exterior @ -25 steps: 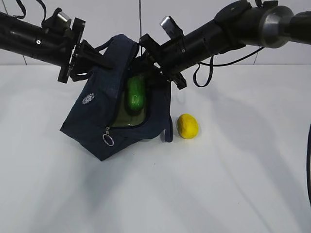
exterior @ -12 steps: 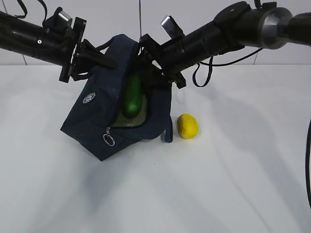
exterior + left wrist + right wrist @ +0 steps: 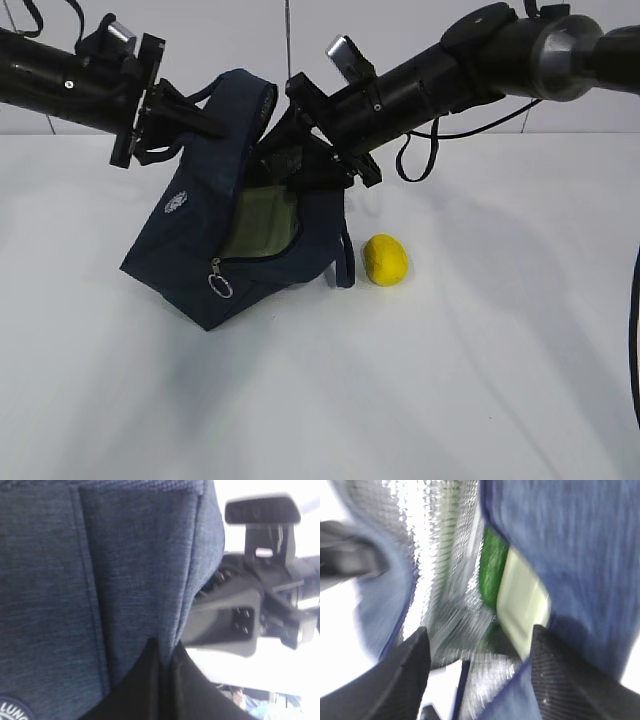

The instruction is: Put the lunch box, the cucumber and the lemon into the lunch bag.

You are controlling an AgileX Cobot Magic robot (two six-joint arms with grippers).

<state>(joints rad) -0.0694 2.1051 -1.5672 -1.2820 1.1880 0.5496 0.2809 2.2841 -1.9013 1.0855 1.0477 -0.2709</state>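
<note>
The navy lunch bag hangs tilted with its mouth open. My left gripper is shut on the bag's upper edge, and the left wrist view shows the jaws pinching the fabric. My right gripper is open at the bag's mouth, with its fingers spread in the right wrist view. The lunch box's sage-green lid shows inside the bag. The cucumber lies inside beside the lid, against the foil lining. It is hidden in the exterior view. The lemon sits on the table right of the bag.
The white table stretches to the front and right. The bag's zipper ring pull hangs at its lower front. A loop handle dangles near the lemon. Black cables hang under the right arm.
The cucumber slid from the bag's mouth down inside and left the exterior view. The left gripper and the bag's edge shifted slightly left.
</note>
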